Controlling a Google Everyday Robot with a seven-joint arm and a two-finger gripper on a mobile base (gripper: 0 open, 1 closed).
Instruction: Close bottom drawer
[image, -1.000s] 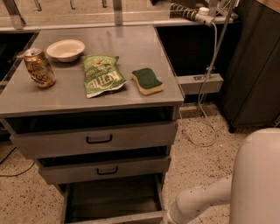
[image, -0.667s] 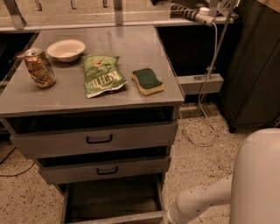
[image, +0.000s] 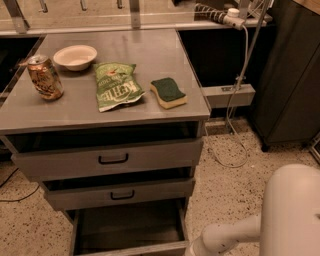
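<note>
The bottom drawer (image: 127, 227) of the grey metal cabinet is pulled far out, and its dark empty inside shows. Its front edge (image: 135, 248) lies at the bottom of the camera view, and its handle is out of view. The middle drawer (image: 120, 194) and the top drawer (image: 112, 159) above it each stand slightly out and have black loop handles. My white arm (image: 225, 235) reaches from the lower right to the bottom drawer's front right corner. My gripper is below the frame's bottom edge, out of view.
On the cabinet top (image: 165, 55) sit a soda can (image: 45, 77), a white bowl (image: 75, 56), a green chip bag (image: 117, 86) and a green-and-yellow sponge (image: 169, 92). A cable (image: 235, 105) hangs at the right, next to a dark cabinet (image: 290, 75). The floor is speckled.
</note>
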